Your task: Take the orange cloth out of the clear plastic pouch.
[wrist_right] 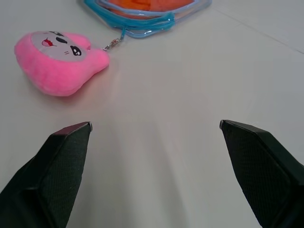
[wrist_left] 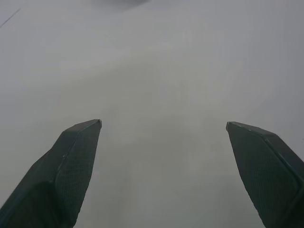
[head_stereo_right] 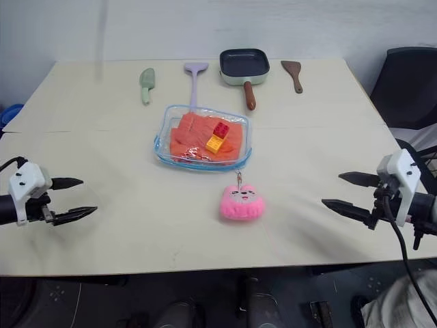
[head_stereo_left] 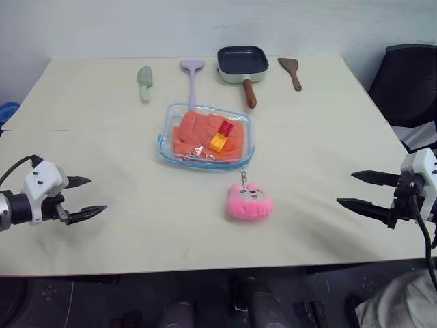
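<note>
The clear plastic pouch (head_stereo_left: 206, 135) holding the orange cloth (head_stereo_left: 198, 131) lies mid-surface, long axis crosswise, about equally far from left tool (head_stereo_left: 87, 197) and right tool (head_stereo_left: 360, 190), both spread wide and empty

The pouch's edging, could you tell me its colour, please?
Light blue edging, clearest in the right wrist view.

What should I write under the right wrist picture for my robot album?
Open right gripper hovers over the table, facing the pink plush toy clipped to the clear plastic pouch.
</note>
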`<state>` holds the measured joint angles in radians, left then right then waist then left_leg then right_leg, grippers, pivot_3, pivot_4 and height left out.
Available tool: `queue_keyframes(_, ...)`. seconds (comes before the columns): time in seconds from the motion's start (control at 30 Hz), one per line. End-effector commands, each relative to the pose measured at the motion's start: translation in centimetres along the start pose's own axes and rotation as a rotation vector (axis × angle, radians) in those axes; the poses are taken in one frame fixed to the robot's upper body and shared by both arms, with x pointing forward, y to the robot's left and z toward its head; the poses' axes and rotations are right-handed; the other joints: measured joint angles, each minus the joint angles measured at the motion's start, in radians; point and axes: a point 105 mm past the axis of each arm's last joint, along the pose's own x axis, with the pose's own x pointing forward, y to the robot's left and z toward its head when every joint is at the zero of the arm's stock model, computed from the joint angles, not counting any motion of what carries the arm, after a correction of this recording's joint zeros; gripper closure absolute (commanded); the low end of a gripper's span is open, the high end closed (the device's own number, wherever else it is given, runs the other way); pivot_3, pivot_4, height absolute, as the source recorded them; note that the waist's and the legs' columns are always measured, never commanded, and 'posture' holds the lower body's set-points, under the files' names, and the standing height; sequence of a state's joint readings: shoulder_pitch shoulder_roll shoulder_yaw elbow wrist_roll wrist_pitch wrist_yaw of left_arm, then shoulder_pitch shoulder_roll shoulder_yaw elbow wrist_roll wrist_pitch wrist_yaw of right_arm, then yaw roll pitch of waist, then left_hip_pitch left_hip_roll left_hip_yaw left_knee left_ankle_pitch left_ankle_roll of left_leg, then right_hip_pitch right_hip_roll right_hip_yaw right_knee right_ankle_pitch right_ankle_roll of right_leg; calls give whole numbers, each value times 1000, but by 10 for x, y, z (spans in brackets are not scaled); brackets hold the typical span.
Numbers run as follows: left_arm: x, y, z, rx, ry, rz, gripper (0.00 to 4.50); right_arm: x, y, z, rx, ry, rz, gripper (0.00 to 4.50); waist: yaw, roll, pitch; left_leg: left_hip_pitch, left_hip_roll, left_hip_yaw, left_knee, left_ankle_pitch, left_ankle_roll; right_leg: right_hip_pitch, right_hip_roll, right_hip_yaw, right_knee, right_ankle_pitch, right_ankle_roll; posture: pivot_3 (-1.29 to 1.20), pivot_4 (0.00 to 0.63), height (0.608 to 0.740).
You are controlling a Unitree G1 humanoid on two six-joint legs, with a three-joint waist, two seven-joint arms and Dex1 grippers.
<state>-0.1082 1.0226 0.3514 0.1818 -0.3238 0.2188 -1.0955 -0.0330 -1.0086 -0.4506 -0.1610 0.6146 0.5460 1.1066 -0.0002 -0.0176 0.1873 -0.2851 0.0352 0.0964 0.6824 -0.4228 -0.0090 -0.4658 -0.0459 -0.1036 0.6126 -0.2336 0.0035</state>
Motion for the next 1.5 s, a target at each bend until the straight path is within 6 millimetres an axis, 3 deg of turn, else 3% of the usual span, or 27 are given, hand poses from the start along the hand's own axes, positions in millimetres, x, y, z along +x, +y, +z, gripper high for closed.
queue_keyframes(0.03,3,2,28,-13,-108,24,32,5,5,18,-28,-75,-9,0,0,0,0,0,0,0,0,0,0,0,0,0,0,0,0,0,150,740)
queue_keyframes(0.2,27,-18,80,-72,-296,-8,32,20,28,30,-15,-140,16,0,5,0,0,0,0,-1,0,1,-2,0,0,0,1,0,0,0,150,740)
queue_keyframes(0.37,59,-41,123,-79,-375,-42,32,37,54,45,12,-220,33,0,10,0,0,-3,-2,-1,0,2,-4,2,-1,1,2,0,0,0,150,740)
queue_keyframes(0.63,157,-58,187,-110,-368,29,32,70,86,69,-20,-306,33,0,24,-1,0,-1,-5,-1,1,6,-6,3,0,4,6,1,1,0,150,740)
queue_keyframes(0.77,195,-60,193,-88,-302,93,32,75,95,76,-32,-323,49,0,20,-1,0,-2,-4,0,1,6,-6,2,2,3,8,1,1,0,150,740)
queue_keyframes(1.2,264,-73,195,-63,-226,126,32,71,100,84,-51,-350,34,0,25,-1,0,-3,-4,-1,2,7,-5,3,1,2,4,1,1,0,150,740)
queue_keyframes(1.33,271,-67,190,-68,-204,167,855,70,99,85,-58,-349,18,0,23,-2,0,-3,-4,-1,2,7,-5,3,1,1,4,1,1,0,150,740)
queue_keyframes(1.5,268,-61,189,-71,-216,186,2468,67,96,82,-58,-335,-2,0,24,-2,0,-3,-4,-1,2,7,-5,2,0,1,5,1,1,0,150,740)
